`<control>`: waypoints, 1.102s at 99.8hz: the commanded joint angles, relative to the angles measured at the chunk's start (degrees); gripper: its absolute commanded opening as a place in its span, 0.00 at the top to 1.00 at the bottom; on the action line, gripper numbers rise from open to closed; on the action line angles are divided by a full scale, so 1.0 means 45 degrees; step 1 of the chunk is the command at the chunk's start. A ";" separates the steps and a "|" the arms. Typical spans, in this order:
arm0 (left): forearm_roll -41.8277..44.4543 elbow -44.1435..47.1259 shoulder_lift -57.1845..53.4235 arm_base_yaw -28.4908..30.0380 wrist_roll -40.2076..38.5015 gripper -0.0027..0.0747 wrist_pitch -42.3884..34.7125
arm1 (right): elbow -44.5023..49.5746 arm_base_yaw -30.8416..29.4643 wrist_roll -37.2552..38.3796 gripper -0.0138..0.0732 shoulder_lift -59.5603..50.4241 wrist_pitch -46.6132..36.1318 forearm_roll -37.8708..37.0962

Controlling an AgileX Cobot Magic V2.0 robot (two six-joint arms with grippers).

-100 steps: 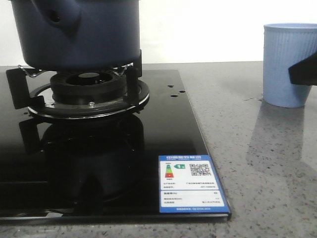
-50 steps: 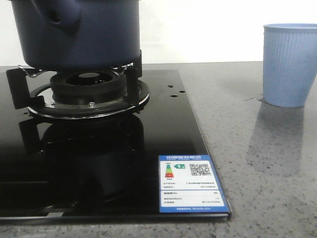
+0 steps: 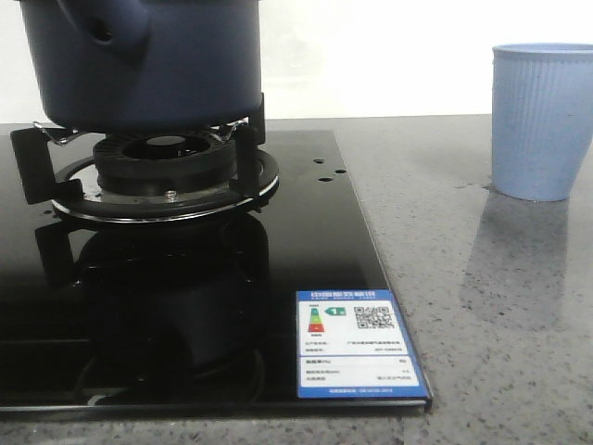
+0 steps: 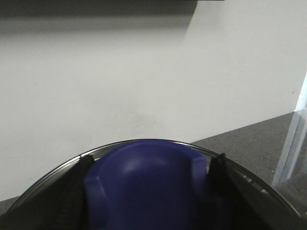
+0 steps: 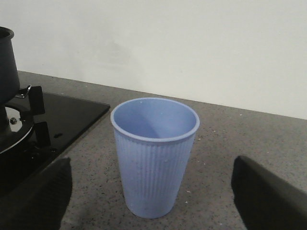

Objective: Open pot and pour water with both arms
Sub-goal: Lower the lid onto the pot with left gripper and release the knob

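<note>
The dark navy pot [image 3: 157, 65] stands on the burner [image 3: 167, 158] at the far left, its stubby handle [image 3: 116, 28] facing me; its top is cut off in the front view. In the left wrist view my left gripper [image 4: 149, 191] is shut on a blue lid knob [image 4: 144, 177], a finger on each side, with the lid's metal rim [image 4: 69, 163] arcing behind. The light blue ribbed cup [image 3: 542, 120] stands upright and empty on the counter at the right. My right gripper [image 5: 156, 194] is open, set back from the cup [image 5: 154, 158], which sits between its fingers without touching.
The black glass stove top [image 3: 306, 241] with an energy label [image 3: 357, 343] fills the left and middle. Grey speckled counter [image 3: 482, 306] lies to its right. The pot's edge [image 5: 5, 62] and the stove corner [image 5: 72, 120] show in the right wrist view. A white wall is behind.
A dark finger of my right gripper that stood by the cup at the front view's right edge earlier has drawn out of that view. Pot and cup have not moved.
</note>
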 commanded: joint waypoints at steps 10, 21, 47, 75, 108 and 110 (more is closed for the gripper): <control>-0.0061 -0.0415 0.0109 -0.0131 -0.0050 0.48 -0.2098 | -0.0319 -0.0050 0.0050 0.14 -0.0029 -0.0475 0.0238; -0.0061 -0.0415 0.0425 -0.0131 -0.0050 0.48 -0.2287 | -0.0319 -0.0050 0.0050 0.14 -0.0029 -0.0491 0.0238; -0.0061 -0.0415 0.0716 -0.0136 -0.0050 0.48 -0.2287 | -0.0319 -0.0050 0.0050 0.14 -0.0029 -0.0491 0.0238; -0.0061 -0.0415 0.0716 -0.0136 -0.0050 0.48 -0.2177 | -0.0319 -0.0050 0.0050 0.14 -0.0029 -0.0491 0.0238; -0.0041 -0.0415 0.1038 -0.0136 -0.0050 0.48 -0.1617 | -0.0319 -0.0050 0.0050 0.14 -0.0029 -0.0491 0.0238; -0.0041 -0.0415 0.1050 -0.0136 -0.0050 0.48 -0.1617 | -0.0319 -0.0050 0.0050 0.14 -0.0029 -0.0491 0.0238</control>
